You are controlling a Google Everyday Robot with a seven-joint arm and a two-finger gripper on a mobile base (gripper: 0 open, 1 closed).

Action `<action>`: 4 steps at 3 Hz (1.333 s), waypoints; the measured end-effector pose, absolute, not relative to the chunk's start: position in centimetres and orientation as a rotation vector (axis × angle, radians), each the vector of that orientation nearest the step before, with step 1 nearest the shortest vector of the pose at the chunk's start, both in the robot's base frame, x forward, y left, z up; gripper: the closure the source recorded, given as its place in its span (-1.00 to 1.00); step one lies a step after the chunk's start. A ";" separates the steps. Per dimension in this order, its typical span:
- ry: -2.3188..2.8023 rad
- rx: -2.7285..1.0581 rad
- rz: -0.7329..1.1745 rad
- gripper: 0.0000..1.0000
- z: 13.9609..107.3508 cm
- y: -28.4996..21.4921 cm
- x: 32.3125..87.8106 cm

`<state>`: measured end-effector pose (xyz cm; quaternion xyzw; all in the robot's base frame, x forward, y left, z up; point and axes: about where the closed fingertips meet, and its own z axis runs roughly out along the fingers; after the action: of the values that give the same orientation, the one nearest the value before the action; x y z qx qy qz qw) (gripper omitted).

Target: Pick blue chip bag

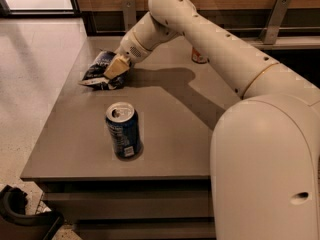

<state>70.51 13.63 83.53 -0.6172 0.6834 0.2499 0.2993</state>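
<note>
The blue chip bag (100,70) is a crinkled dark-blue foil bag with white print. It lies near the far left edge of the grey table (165,134). My gripper (115,68) is at the end of the white arm that reaches in from the right. It sits down on the bag's right end and touches it, hiding part of that end.
An upright blue soda can (123,130) with a silver top stands in the middle front of the table, nearer than the bag. A small red-and-white object (198,57) sits at the back, partly behind my arm. The table's left edge drops to a pale floor (30,84).
</note>
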 end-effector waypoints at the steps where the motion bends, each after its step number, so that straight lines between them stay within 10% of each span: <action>1: 1.815 -1.639 0.664 1.00 83.6 13.6 70.5; 4: 1.814 -1.639 0.663 1.00 83.6 13.6 70.5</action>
<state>70.51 13.62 83.61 -0.6173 0.6833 0.2498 0.2994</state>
